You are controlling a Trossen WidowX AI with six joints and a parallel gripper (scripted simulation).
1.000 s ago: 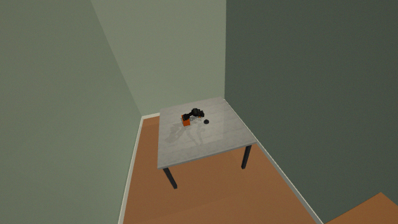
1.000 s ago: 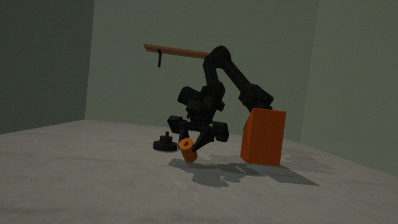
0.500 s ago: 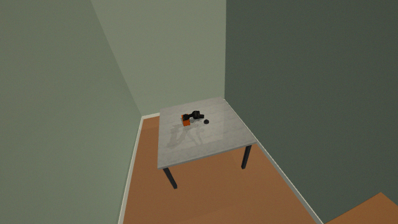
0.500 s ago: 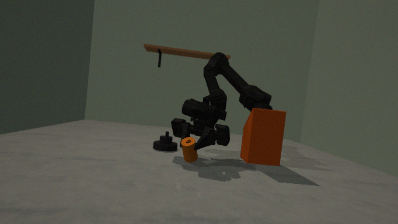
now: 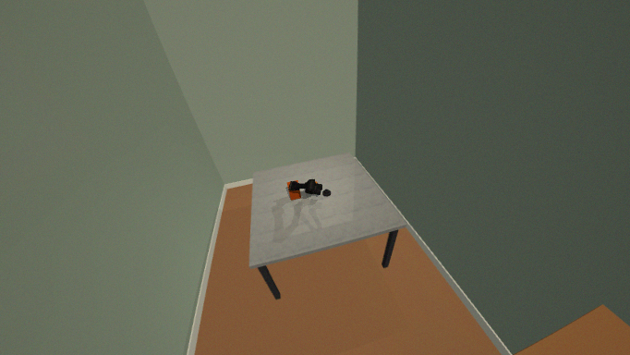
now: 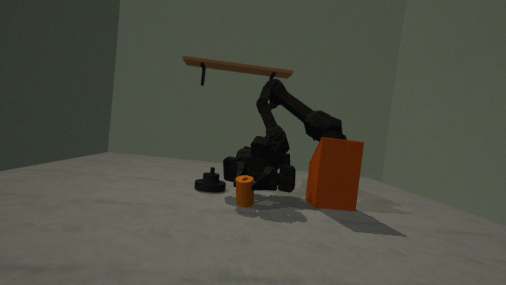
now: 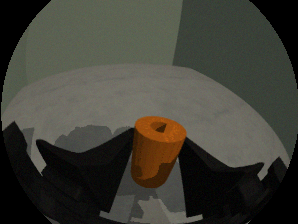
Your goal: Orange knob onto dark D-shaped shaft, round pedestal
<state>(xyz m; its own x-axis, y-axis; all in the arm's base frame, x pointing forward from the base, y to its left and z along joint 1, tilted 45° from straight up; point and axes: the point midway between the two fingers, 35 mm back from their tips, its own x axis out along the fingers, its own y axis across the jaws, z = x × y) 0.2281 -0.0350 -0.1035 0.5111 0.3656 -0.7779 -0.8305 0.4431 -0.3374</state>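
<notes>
The orange knob [image 6: 244, 193] [image 7: 156, 152] is a short cylinder held upright, with its hole facing up and its lower end at or just above the grey table [image 6: 111, 223] [image 5: 323, 226]. My gripper [image 6: 246, 182] [image 7: 157, 136] is low over the table and shut on the knob, with one dark finger on each side. The dark round pedestal [image 6: 210, 184] [image 5: 327, 192] stands a little to the left of the knob in the exterior view. Its short shaft [image 6: 212, 171] sticks up bare. Knob and pedestal are apart. The pedestal is not in the wrist view.
A tall orange box [image 6: 334, 174] [image 5: 294, 195] stands on the table to the right of the arm, close to the arm's base. A wooden shelf [image 6: 237, 67] hangs on the wall behind. Walls close the table's far sides.
</notes>
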